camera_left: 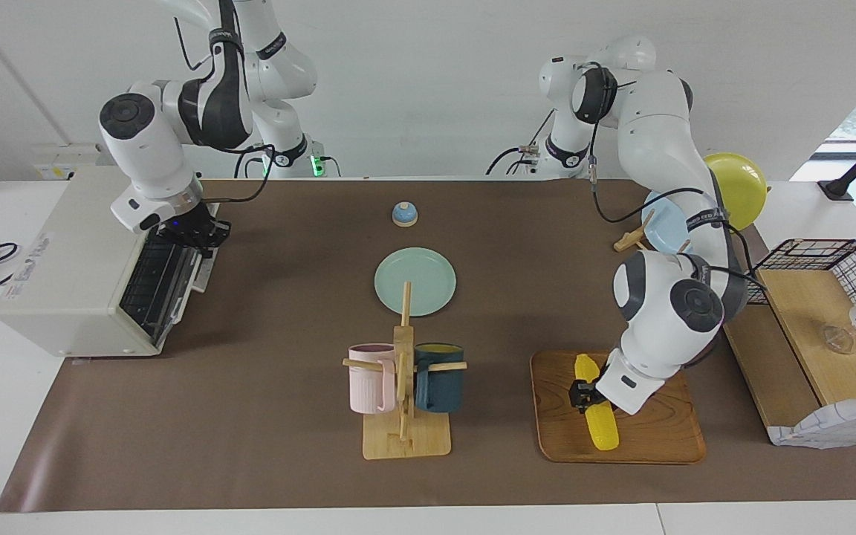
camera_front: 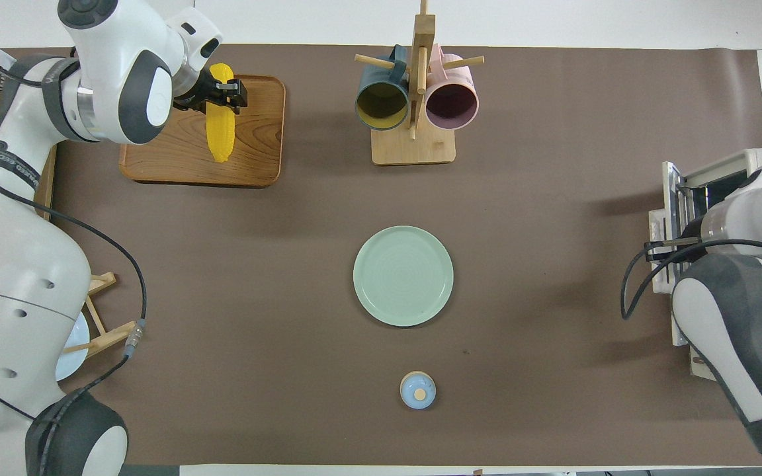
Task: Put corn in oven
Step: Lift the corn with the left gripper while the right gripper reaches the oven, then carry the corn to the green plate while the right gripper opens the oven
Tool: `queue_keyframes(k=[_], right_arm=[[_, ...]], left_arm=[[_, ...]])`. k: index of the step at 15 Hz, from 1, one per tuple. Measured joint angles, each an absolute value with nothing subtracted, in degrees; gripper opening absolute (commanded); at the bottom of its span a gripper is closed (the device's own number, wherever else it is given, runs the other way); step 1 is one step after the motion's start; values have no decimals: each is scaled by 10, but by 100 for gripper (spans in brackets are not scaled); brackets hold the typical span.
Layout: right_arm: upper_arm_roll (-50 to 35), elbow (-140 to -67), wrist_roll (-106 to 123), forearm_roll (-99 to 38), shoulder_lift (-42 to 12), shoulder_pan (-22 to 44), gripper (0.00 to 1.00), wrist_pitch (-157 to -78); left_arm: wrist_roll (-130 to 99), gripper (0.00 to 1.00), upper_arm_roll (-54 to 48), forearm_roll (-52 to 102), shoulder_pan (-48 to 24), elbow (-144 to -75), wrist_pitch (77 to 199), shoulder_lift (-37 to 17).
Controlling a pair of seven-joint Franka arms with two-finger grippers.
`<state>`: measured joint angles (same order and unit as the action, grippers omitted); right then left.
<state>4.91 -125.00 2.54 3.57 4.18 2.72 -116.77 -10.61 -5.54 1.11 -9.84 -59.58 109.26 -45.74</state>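
The yellow corn lies crosswise on a wooden tray toward the left arm's end of the table. My left gripper is down on the cob's upper half and shut on it; in the overhead view the corn sticks out below the left gripper. The off-white oven stands at the right arm's end. Its door is swung outward, so the wire rack shows. My right gripper is shut, against the door's edge. From overhead the right arm covers much of the oven.
A wooden mug rack with a pink and a dark blue mug stands beside the tray. A green plate and a small blue bell lie mid-table. A plate stand with yellow and light blue plates and a wire basket sit near the left arm.
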Motion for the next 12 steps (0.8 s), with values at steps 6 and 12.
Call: queue_keyframes(k=[6,12], right_arm=[[46,-1311,25,11,-19,55,0,-1318],[45,-1316,24,0,-33,55,0,-1334]], left_arm=[[-240,0,-63,20,-173,-847,1078,-217],[-354,0,-64,42,-315,-1084,1262,-113]])
